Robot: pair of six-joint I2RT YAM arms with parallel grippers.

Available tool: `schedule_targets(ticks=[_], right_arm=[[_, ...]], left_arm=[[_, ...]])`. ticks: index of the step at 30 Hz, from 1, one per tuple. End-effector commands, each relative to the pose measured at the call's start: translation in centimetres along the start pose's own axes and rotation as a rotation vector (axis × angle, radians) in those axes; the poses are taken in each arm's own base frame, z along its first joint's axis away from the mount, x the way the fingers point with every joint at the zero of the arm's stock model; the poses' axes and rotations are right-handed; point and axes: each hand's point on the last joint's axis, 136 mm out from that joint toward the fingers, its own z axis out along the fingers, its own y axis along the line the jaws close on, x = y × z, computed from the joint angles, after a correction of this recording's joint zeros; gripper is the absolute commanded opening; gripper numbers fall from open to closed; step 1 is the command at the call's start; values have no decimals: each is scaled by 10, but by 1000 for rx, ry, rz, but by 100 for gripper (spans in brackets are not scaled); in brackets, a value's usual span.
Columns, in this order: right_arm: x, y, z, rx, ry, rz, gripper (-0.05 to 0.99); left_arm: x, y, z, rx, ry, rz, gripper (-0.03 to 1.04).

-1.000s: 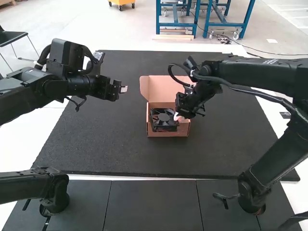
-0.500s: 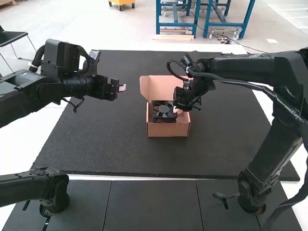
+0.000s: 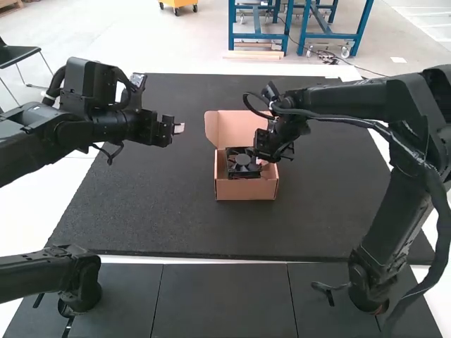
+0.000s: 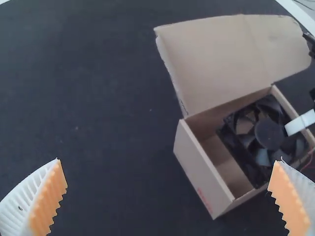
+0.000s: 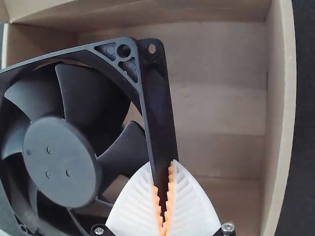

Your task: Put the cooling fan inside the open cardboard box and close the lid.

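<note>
Plastic fan (image 5: 59, 162), likely light and stiff: right gripper (image 5: 163, 199) pinches its frame edge; left gripper (image 4: 167, 196) gapes empty.

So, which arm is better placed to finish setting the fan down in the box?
Right. The right arm's fingers are shut on the fan frame, partly inside the open box. The left arm's fingers are open, beside the box, holding nothing.

black arms (image 3: 63, 130); white ribbed fingers (image 5: 133, 211), orange pads (image 4: 47, 194), screws (image 5: 226, 227)
</note>
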Motion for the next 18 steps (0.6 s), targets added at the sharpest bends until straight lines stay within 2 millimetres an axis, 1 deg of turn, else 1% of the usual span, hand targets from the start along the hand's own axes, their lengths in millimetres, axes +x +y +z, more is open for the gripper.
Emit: schedule_targets(ticks=[1, 10, 18], right_arm=[[-21, 4, -8, -3, -56, -17, -2], [-29, 3, 2, 15, -62, -23, -2], [-30, -2, 7, 38, -68, -31, -2]], left_arm=[[0, 3, -4, -11, -7, -14, 97], [19, -2, -5, 17, 68, -13, 97], [20, -4, -9, 30, 72, -14, 97]])
